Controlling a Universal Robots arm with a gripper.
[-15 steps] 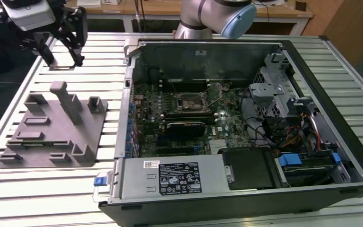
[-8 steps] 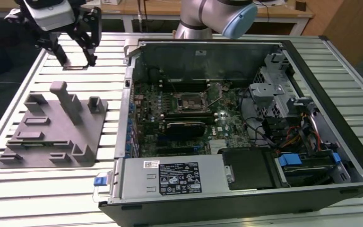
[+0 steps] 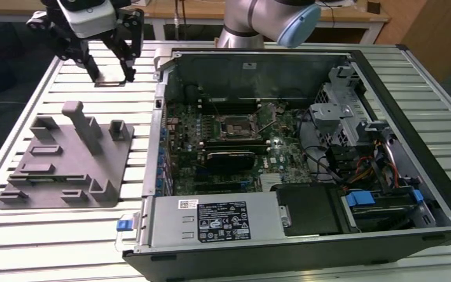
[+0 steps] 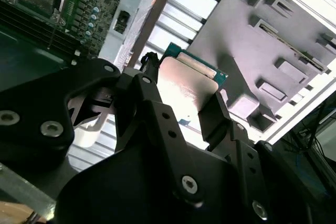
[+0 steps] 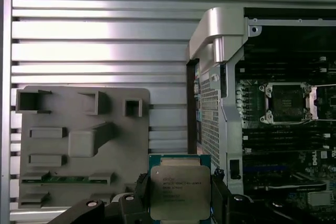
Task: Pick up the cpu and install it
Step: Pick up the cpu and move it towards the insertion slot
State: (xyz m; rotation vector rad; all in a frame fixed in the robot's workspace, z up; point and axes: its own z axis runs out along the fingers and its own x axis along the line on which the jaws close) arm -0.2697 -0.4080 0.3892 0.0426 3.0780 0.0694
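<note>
My tool [image 3: 113, 81] pinched the cpu [image 5: 180, 192] by two sides, flat, high over the surface [image 3: 53, 235]. I think that kept its bottom free for the socket [image 5: 287, 102].

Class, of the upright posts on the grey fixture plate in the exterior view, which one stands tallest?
The slim middle post; the broad post and stubby post flanking it are clearly shorter.
</note>
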